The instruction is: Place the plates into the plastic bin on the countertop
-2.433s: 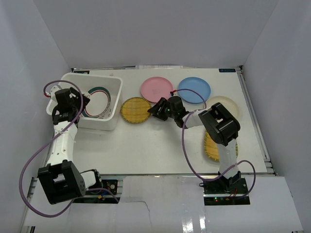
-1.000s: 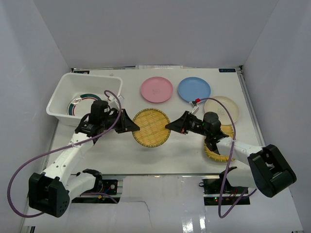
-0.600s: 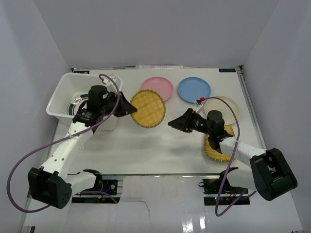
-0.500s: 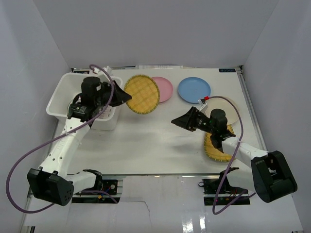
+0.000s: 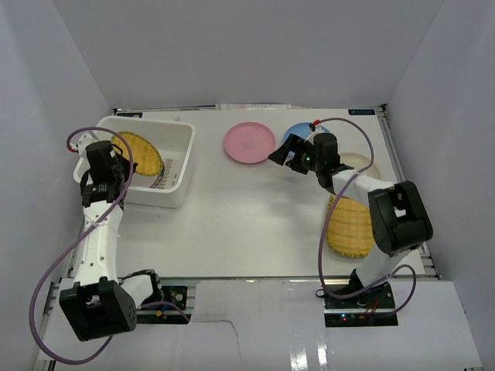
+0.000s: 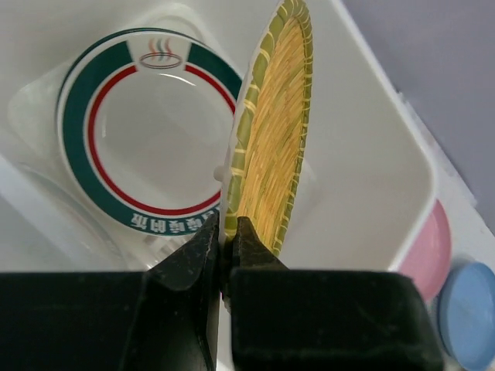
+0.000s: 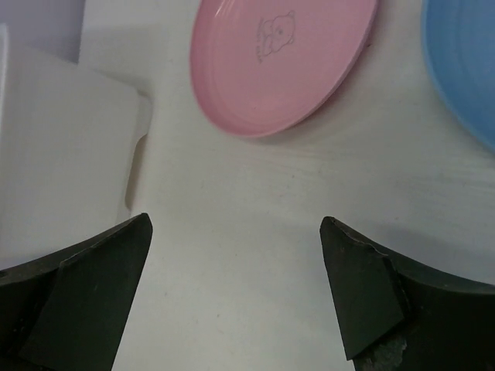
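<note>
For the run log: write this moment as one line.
left jaws: shut on yellow woven plate, upright over plastic bin | right jaws: open, empty, near pink plate | in bin: green-and-red-rimmed plate

Steam emblem and illegible white lettering on green-rimmed plate (image 6: 139,139)

Bin (image 5: 158,197) far left on countertop (image 5: 247,224); upright plate (image 5: 139,153) inside, above flat plate (image 6: 147,131); 4 plates (image 5: 249,142) right.

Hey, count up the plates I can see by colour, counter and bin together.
Yellow woven: 2, round plate and rectangular plate
Pink plate: 1
Blue plate: 1
Cream plate: 1
Green-and-red-rimmed white plate: 1
Total: 6 in view
</note>
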